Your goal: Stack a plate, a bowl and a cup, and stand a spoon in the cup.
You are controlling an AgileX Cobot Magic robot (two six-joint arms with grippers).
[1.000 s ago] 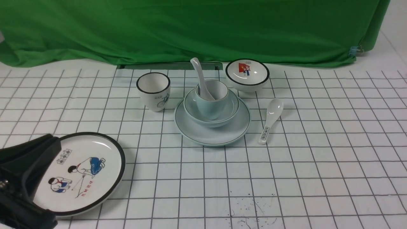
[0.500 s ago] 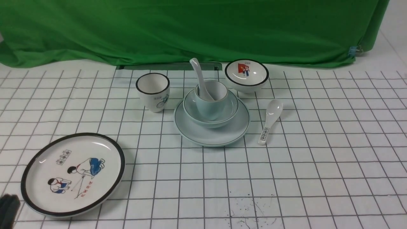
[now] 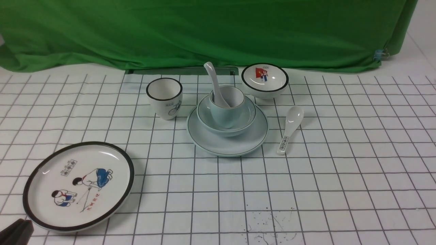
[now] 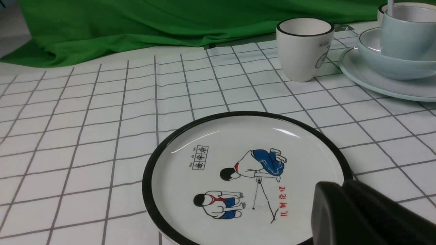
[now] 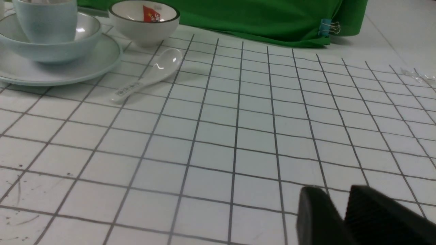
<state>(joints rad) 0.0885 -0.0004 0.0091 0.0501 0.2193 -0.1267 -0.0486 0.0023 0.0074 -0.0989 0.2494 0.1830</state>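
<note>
The pale blue-green plate (image 3: 204, 141) sits mid-table with the matching bowl (image 3: 251, 116) on it and the cup (image 3: 224, 114) standing in the bowl. The plain white spoon (image 3: 214, 80) stands in the cup, its handle leaning up to the left. The left wrist view catches the stack's edge: cup (image 4: 408, 34), bowl (image 4: 391, 66), plate (image 4: 371, 85). My left gripper (image 3: 17, 231) is shut and empty at the near left corner, its tip (image 4: 342, 185) over the cartoon plate's rim. My right gripper (image 5: 335, 192) hangs low over bare cloth, jaws a little apart, empty, far from the stack (image 5: 51, 52).
A black-rimmed cartoon plate (image 3: 78, 185) lies near left. A white bicycle cup (image 3: 165, 98) stands left of the stack. A red-picture bowl (image 3: 265, 80) is behind right. A spoon with black characters (image 3: 289, 131) lies right of the plate. Green cloth (image 3: 204, 30) closes the back.
My left arm has pulled back off the cartoon plate toward the near left corner; only its tip shows now. The stack and the other dishes have not moved.
</note>
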